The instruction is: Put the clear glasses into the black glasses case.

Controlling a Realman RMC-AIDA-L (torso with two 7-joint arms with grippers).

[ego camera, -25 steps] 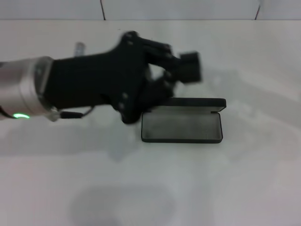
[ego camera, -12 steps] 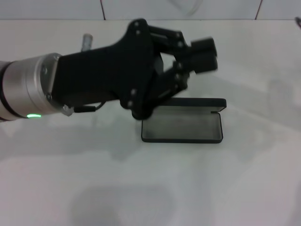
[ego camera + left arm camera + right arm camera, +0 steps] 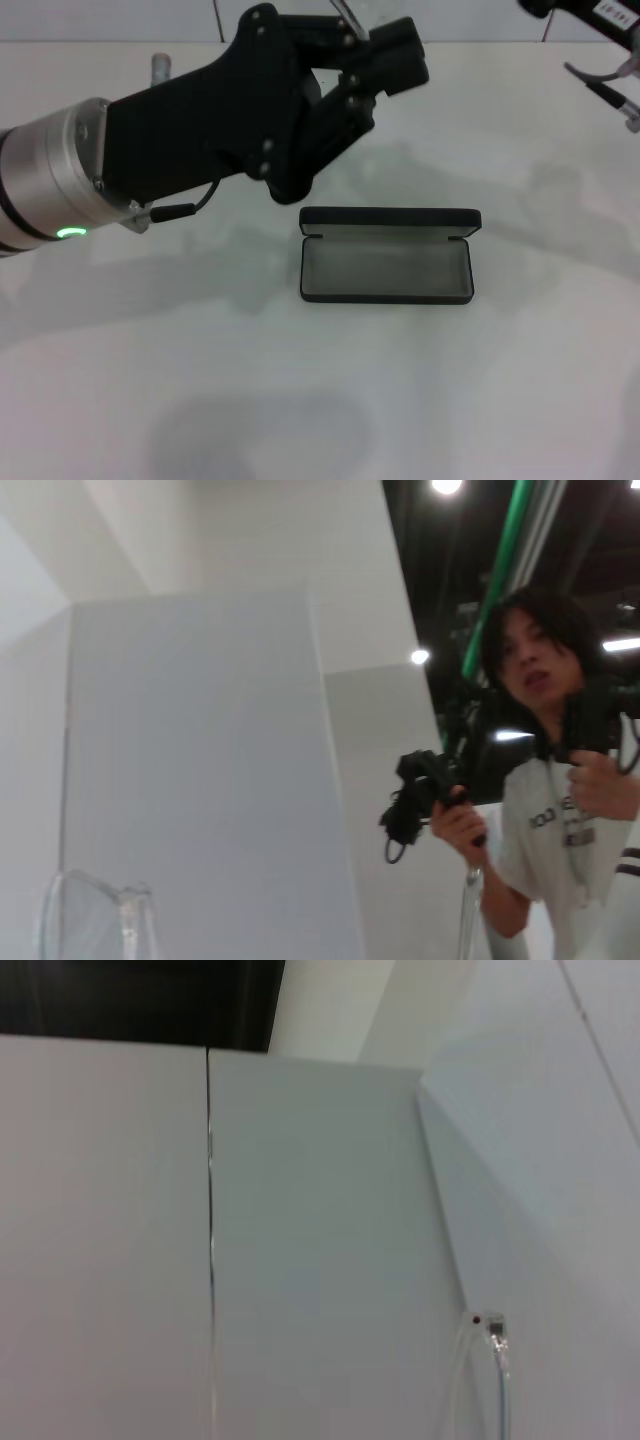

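Note:
The black glasses case (image 3: 386, 256) lies open on the white table, grey lining up, lid hinged toward the back. My left gripper (image 3: 398, 55) hangs raised behind and above the case, shut on the clear glasses (image 3: 375, 12), which show faintly at the top edge. The left wrist view shows a clear lens (image 3: 88, 918) and one thin clear arm (image 3: 466, 912). Only part of my right gripper (image 3: 590, 18) shows, at the top right corner. A thin clear rod tip (image 3: 495, 1335) shows in the right wrist view.
A small grey post (image 3: 160, 66) sticks out from my left arm. White wall panels (image 3: 300, 1240) rise behind the table. Thin grey cables (image 3: 600, 90) hang below the right arm. A person with a camera rig (image 3: 550, 740) stands in the background.
My left gripper has lifted up and back off the case, which now shows whole. The right arm has come into view at the top right.

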